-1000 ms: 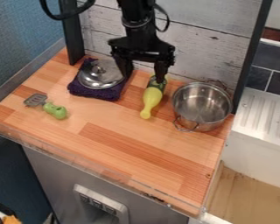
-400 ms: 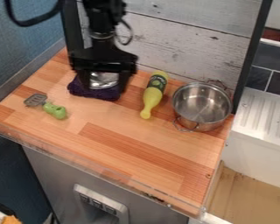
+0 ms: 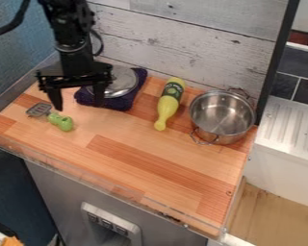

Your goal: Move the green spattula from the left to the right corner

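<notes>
My gripper (image 3: 79,104) hangs over the left part of the counter, its two fingers spread wide apart with nothing between them. The spatula (image 3: 62,122) lies near the left edge, with a green handle towards the right and a grey slotted blade at its left end. It is just below and to the left of the gripper in the view, and the left finger hangs close above the place where blade and handle meet. I cannot tell the exact height between them.
A metal lid (image 3: 122,82) rests on a dark purple cloth (image 3: 111,102) behind the gripper. A yellow bottle (image 3: 168,104) lies at the back middle. The steel pot (image 3: 222,117) stands at the right. Wooden boards (image 3: 201,38) rise behind the counter (image 3: 144,149).
The arm has swung left, from above the yellow bottle and lid to near the spatula. The bottle, lid, pot and spatula have stayed in place.
</notes>
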`<state>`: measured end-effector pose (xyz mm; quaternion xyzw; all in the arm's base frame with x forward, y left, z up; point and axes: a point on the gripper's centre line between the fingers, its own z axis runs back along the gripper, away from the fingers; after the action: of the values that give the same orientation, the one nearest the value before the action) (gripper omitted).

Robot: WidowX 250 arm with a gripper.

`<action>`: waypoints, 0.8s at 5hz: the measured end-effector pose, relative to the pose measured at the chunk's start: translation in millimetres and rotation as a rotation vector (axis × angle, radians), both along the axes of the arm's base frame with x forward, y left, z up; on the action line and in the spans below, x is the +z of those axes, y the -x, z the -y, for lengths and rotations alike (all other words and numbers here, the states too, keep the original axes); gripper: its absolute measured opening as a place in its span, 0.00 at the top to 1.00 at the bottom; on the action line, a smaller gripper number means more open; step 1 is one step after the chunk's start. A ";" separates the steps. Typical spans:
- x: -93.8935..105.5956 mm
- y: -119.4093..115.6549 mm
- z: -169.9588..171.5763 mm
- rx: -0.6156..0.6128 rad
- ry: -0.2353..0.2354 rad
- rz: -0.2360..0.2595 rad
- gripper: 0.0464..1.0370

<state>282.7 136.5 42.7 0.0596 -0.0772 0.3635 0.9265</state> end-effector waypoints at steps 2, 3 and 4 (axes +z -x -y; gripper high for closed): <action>-27.8 12.4 -21.4 0.057 0.023 -0.059 0.04; -36.0 14.1 -25.4 0.069 0.013 -0.085 0.04; -46.7 16.4 -31.0 0.087 0.024 -0.098 0.09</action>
<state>266.4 167.5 -4.0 0.0693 -0.0248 0.4011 0.9131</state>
